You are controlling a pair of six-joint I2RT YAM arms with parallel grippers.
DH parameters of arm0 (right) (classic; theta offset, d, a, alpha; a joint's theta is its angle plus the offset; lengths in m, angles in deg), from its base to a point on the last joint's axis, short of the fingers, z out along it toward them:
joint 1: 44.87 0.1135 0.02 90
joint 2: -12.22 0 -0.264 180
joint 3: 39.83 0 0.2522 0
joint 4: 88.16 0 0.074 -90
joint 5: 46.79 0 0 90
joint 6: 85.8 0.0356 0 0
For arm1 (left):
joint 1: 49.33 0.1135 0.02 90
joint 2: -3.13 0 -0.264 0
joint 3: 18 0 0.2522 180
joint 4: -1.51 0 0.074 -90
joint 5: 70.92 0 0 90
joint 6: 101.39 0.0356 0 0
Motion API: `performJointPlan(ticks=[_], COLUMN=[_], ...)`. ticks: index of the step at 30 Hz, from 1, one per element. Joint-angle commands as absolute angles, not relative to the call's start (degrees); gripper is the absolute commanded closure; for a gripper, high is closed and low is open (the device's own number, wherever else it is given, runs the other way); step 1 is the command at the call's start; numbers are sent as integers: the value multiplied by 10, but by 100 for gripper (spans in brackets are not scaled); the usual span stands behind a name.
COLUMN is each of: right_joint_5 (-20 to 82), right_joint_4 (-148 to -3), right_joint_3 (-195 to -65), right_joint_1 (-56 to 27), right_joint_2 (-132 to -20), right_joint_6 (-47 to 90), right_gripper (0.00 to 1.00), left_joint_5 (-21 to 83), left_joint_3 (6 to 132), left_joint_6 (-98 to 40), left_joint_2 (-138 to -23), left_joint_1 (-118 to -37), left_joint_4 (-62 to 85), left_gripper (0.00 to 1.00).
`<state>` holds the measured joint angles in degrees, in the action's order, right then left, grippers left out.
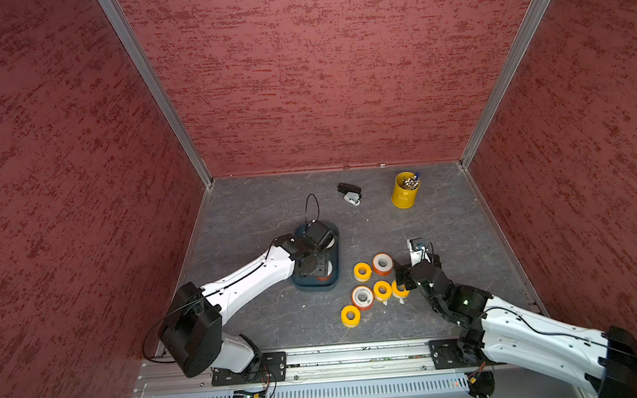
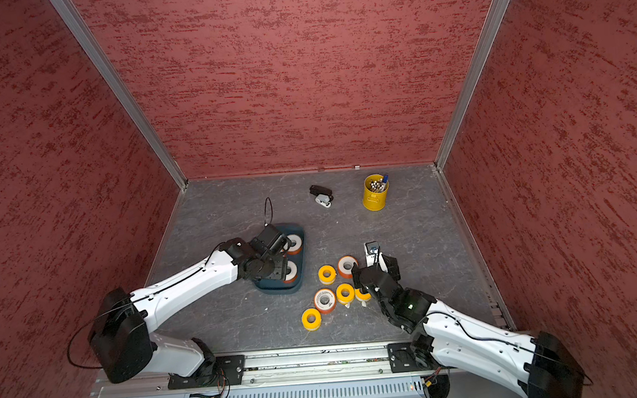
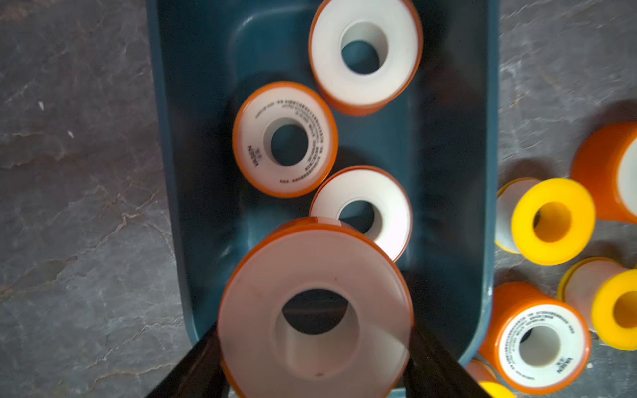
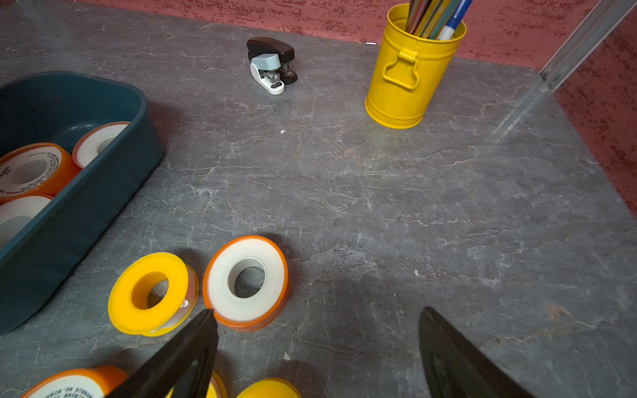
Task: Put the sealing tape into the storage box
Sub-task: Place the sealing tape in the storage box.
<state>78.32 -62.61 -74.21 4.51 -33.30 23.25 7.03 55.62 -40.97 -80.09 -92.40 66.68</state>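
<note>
The dark teal storage box [image 3: 165, 144] lies left of centre in both top views [image 1: 336, 253]. Three orange-sided sealing tape rolls lie flat in it, one of them printed [image 3: 284, 139]. My left gripper [image 3: 315, 337] hangs over the box's near end [image 1: 315, 272], shut on another orange-sided roll [image 3: 315, 272], a black finger against each side. Several loose rolls, yellow [image 1: 362, 271] and orange [image 1: 382, 263], lie on the table right of the box. My right gripper [image 4: 317, 330] stands open just above them [image 1: 405, 278], with nothing held between its fingers. It hides part of one yellow roll [image 1: 400, 291].
A black-and-white stapler [image 1: 350, 194] and a yellow pen cup [image 1: 405, 190] stand at the back of the grey table. Red walls close in the left, right and back sides. A metal rail carrying both arm bases runs along the front edge.
</note>
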Motion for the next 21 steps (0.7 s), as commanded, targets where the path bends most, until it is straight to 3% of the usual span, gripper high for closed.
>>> performJointPlan(ticks=[1,21], right_joint_5=[778,777], right_joint_4=[-638,-639], right_joint_3=[-758,-758], right_joint_1=[43,43], right_joint_2=[-331,-330], right_joint_6=[229,228], right_gripper=[7,7], left_joint_5=[68,93], left_joint_3=[537,537], left_joint_6=[-428,-416], left_joint_2=[-786,-837], left_joint_1=[-925,-924], left_joint_4=[693,701], left_gripper=[35,37])
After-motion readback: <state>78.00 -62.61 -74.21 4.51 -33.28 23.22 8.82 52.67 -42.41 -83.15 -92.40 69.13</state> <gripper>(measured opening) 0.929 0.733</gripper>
